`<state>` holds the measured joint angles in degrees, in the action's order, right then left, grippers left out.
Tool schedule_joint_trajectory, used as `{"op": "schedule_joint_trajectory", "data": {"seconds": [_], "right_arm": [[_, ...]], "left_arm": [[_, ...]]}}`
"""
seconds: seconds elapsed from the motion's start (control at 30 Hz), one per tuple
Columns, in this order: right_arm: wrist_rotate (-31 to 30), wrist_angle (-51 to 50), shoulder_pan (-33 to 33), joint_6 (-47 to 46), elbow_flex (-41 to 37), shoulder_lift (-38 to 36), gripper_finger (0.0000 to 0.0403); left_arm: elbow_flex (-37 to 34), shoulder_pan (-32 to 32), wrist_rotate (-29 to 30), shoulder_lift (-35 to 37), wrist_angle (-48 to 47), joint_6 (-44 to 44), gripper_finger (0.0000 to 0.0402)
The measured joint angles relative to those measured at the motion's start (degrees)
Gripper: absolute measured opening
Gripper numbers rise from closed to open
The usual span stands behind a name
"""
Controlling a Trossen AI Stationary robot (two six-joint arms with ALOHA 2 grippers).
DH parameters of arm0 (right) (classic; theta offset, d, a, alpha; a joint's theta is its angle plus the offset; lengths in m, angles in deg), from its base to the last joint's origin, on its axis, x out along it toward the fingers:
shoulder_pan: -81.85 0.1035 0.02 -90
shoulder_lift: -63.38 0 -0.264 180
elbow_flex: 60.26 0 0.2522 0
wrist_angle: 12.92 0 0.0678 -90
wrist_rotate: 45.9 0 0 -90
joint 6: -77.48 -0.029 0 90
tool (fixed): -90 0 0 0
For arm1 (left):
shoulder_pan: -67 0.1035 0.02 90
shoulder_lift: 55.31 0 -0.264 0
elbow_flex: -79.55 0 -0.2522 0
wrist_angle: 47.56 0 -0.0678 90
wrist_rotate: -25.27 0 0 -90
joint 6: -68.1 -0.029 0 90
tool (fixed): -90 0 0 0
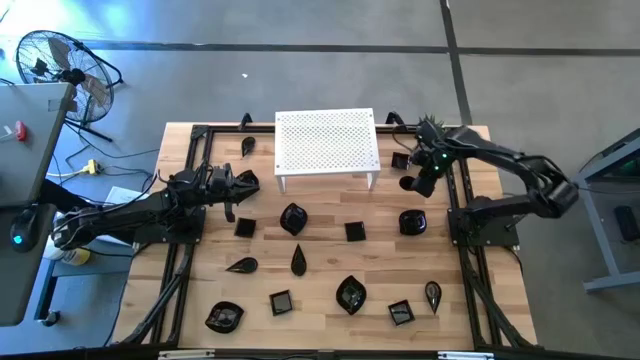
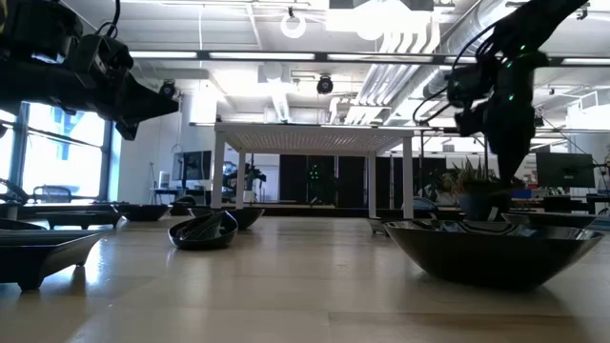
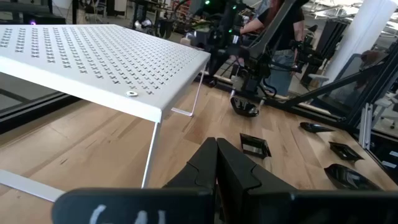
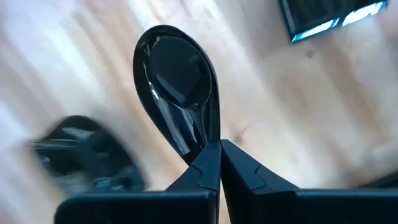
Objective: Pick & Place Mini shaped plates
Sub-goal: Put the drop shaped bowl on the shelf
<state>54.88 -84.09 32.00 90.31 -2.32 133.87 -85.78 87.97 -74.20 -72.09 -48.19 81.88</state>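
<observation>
Many glossy black mini plates (image 1: 293,218) lie bottom-down on the wooden table (image 1: 320,335), in front of and beside the white perforated stand (image 1: 327,140). My right gripper (image 1: 418,182) hovers off the stand's right front corner, shut on a teardrop-shaped plate (image 4: 177,71), which also shows in the left wrist view (image 3: 245,107). My left gripper (image 1: 238,186) hangs in the air by the stand's left front leg, shut and empty (image 3: 216,163). In the low view the right arm (image 2: 498,105) is on the right, and the held plate cannot be made out there. My right gripper pinches the teardrop plate by its narrow pointed end (image 4: 200,138) between the two fingertips. The fingers lie along the plate's length, and the wide rounded bowl sticks out past them. The plate is lifted clear of the table.
A green spiky potted plant (image 1: 430,128) stands just behind the right gripper, with a square plate (image 1: 400,160) beside it. A round bowl-like plate (image 1: 412,221) lies in front of the gripper. Black frame rails (image 1: 462,215) run along both table sides.
</observation>
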Motion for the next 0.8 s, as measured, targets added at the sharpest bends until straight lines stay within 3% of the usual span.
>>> {"op": "schedule_joint_trajectory", "data": {"seconds": [0.2, 0.37, 0.57, 0.7, 0.8], "right_arm": [[8.2, -5.3, 2.3, -14.1, 0.0, -11.2, 0.0002], [12.3, 0.0, 9.2, -30.3, 1.6, -19.4, 0.0001], [4.3, 22.6, 19.1, -50.2, 8.0, -21.1, 0.0001], [-3.7, 36.9, 22.8, -59.1, 12.5, -15.9, 0.0001], [-8.4, 38.9, 23.7, -63.6, 17.0, -8.8, 0.0001]], "left_arm": [[0.0, 0.0, 0.0, 0.0, 0.0, 0.0, 0.0], [0.0, 0.0, 0.0, 0.0, 0.0, 0.0, 0.0], [0.0, 0.0, 0.2, 0.0, 0.0, 0.0, 0.0], [0.0, 0.0, 0.2, 0.0, 0.0, 0.0, 0.0], [0.0, 0.0, 0.2, 0.0, 0.0, 0.0, 0.0]]}}
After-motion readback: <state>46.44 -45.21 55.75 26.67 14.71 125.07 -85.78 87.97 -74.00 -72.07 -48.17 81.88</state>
